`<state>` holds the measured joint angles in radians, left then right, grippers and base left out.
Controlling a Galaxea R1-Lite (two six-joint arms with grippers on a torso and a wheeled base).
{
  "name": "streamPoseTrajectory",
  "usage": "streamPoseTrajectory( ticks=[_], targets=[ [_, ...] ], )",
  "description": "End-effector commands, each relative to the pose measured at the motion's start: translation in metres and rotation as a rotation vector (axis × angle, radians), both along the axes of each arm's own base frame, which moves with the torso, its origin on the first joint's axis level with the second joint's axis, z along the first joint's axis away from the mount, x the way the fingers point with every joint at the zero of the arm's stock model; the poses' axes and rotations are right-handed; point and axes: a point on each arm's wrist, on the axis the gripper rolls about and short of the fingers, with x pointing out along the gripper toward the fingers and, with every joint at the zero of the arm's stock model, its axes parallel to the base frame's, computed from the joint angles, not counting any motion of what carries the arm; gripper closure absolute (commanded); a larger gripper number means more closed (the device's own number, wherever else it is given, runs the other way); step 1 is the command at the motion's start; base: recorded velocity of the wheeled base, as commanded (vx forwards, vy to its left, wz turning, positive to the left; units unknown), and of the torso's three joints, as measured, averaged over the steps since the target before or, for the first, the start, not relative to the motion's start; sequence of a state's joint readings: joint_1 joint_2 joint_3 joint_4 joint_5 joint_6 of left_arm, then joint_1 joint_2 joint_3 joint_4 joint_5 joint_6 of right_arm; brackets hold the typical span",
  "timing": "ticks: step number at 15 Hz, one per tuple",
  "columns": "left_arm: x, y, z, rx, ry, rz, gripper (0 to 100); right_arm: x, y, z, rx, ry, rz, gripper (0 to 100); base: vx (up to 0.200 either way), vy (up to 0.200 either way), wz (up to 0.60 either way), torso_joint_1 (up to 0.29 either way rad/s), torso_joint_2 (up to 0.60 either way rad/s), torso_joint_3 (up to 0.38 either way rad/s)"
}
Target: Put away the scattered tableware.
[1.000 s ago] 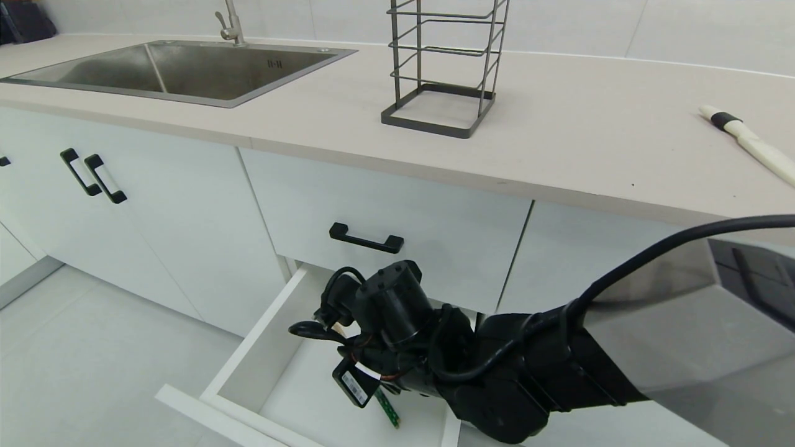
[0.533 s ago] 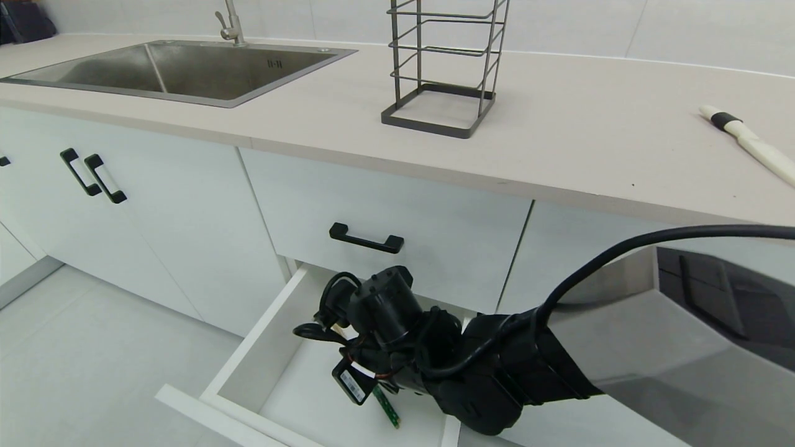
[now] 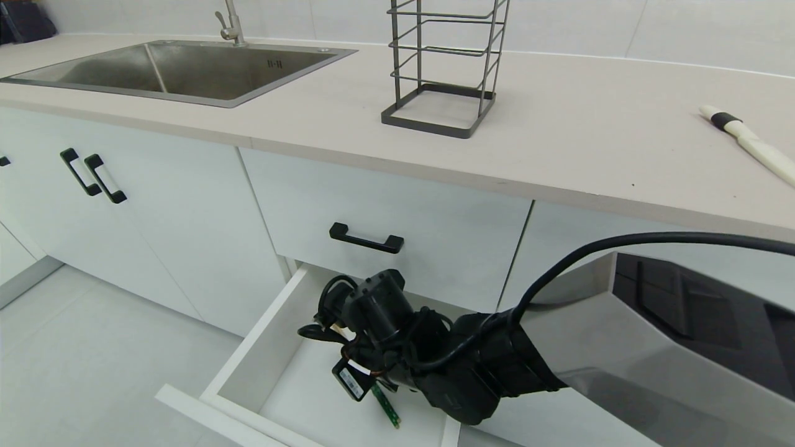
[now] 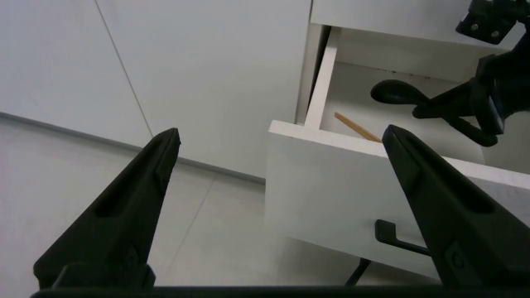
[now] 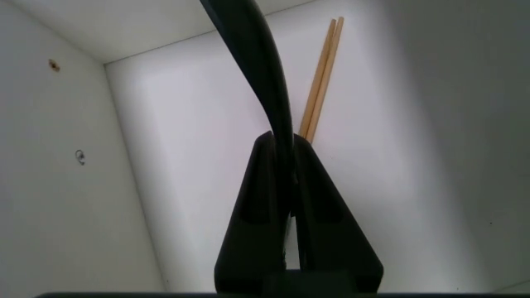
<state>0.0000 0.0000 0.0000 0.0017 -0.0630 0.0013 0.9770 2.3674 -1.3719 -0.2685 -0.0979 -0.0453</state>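
Black spoon (image 5: 258, 58) near wooden chopsticks (image 5: 321, 74) inside open drawer (image 3: 248, 347).

A pale stone-coloured countertop (image 3: 559, 143) is backed by a wall (image 3: 621, 28) of large light tiles. A steel sink (image 3: 205, 71) is set into the countertop at its left end, and a faucet (image 3: 231, 25) is mounted behind it. A dark wire rack (image 3: 422, 128) is placed near the middle. Below, white cabinet doors (image 3: 174, 217) are fitted with paired black handles (image 3: 105, 179), and a closed drawer front (image 3: 385, 198) with a black handle (image 3: 365, 238). The floor (image 3: 93, 360) is laid in light grey.
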Motion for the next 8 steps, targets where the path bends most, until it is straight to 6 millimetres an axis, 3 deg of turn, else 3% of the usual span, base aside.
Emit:
streamPoseTrajectory(
  ticks=[1, 8],
  targets=[
    [0.000, 0.000, 0.000, 0.000, 0.001, 0.000, 0, 0.002, 0.001, -0.007, -0.012, 0.005, -0.003, 100, 0.000, 0.000, 0.00, 0.000, 0.00, 0.000],
    [0.000, 0.000, 0.000, 0.000, 0.001, 0.000, 0, 0.010, 0.005, -0.017, -0.033, 0.011, -0.042, 100, 0.000, 0.000, 0.00, 0.000, 0.00, 0.000]
  ],
)
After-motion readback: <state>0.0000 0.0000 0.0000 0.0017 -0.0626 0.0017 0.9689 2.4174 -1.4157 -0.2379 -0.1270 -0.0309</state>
